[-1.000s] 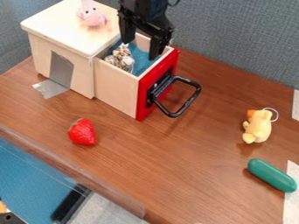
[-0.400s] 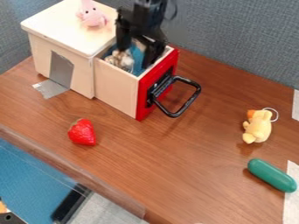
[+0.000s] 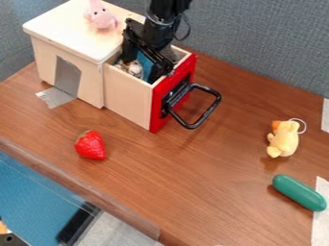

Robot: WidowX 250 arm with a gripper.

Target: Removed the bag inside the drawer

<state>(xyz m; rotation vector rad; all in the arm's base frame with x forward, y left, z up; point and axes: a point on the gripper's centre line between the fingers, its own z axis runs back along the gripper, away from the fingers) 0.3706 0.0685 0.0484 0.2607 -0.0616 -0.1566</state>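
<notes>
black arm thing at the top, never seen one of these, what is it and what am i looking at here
That is a robot arm, seen by a fixed camera looking down at a slant. Its two-fingered gripper reaches into the open drawer of a wooden box, where a small patterned bag lies. The fingers look apart, and I can't make out a firm hold on the bag. A pink toy sits on the box. On the brown table are a strawberry, a yellow stuffed toy and a green oblong thing.
</notes>
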